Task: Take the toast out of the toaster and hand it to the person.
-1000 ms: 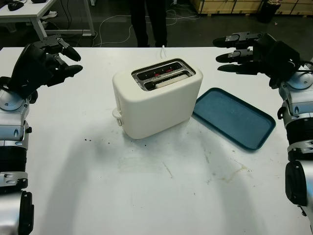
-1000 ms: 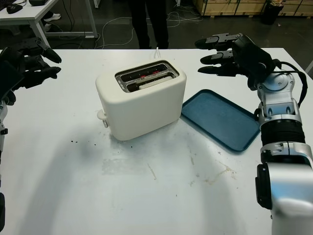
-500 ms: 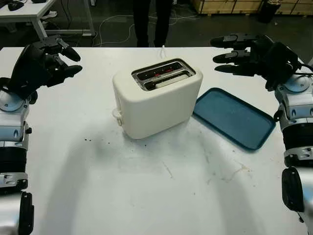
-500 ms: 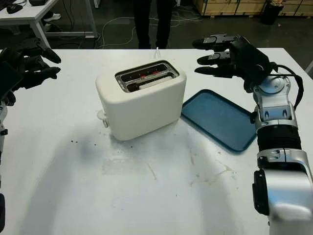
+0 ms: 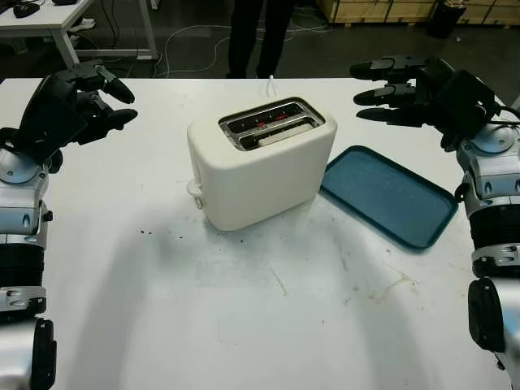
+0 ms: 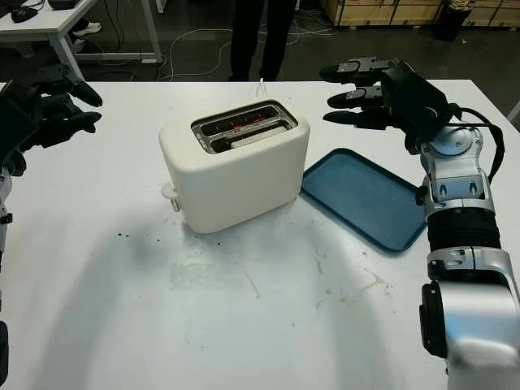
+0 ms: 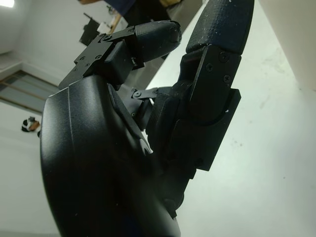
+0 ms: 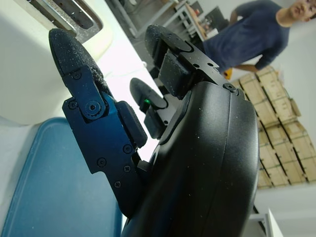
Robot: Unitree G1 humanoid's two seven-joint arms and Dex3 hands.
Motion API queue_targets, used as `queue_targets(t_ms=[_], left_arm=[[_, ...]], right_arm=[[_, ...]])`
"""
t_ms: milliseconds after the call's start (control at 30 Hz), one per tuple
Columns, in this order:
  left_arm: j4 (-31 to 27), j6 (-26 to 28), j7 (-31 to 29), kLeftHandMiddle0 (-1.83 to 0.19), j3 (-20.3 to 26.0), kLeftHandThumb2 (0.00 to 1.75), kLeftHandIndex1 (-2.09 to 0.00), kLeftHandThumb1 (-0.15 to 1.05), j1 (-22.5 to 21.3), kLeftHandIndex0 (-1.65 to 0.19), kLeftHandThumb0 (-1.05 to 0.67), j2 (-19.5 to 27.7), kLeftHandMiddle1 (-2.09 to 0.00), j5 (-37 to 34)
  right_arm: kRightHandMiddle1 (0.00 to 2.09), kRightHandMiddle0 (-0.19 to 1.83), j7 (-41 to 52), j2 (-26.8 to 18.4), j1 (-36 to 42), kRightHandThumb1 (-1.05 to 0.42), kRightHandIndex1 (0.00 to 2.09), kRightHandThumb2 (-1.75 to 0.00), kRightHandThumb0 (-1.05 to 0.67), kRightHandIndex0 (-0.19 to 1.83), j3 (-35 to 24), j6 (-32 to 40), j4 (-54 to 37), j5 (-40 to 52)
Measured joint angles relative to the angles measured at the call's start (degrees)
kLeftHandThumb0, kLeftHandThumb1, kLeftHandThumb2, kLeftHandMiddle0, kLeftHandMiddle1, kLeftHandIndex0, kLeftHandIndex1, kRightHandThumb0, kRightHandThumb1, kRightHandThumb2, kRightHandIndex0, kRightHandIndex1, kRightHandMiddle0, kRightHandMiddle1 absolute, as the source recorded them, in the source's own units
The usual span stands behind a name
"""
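Note:
A cream two-slot toaster [image 5: 260, 166] stands in the middle of the white table [image 5: 244, 325]. A pale slice of toast [image 5: 283, 134] sits low in its near slot; red shows inside the far slot. My left hand [image 5: 122, 101] is raised over the table's far left, open, well apart from the toaster. My right hand [image 5: 366, 93] hovers open to the right of the toaster's top, above the far end of the tray, fingers pointing toward the toaster. A person [image 5: 260, 32] stands behind the table's far edge, also seen as the person [image 8: 252, 37] in a blue shirt.
A blue tray [image 5: 390, 195] lies flat just right of the toaster. The toaster's lever [image 5: 195, 191] juts from its left end, and a white cord [image 5: 270, 81] runs off behind it. Dark crumbs [image 5: 146, 233] and brown stains [image 5: 390, 288] mark the tabletop.
My right hand has shifted slightly left toward the toaster. The person behind the table has stepped a little to the right. My left hand is almost unmoved.

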Motion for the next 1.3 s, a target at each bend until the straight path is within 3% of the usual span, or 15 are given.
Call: queue_targets(t_ms=[1300], left_arm=[[-0.8, 1.2, -1.5, -0.62, -1.0, 0.04, -1.40, 0.92, 0.0, -0.51, -1.05, 0.7, -1.46, 0.5]], right_arm=[[0.00, 0.76, 0.4, -0.6, 0.0, -0.71, 0.53, 0.00, -0.71, 0.59, 2.0, 0.1, 0.0, -2.0]])
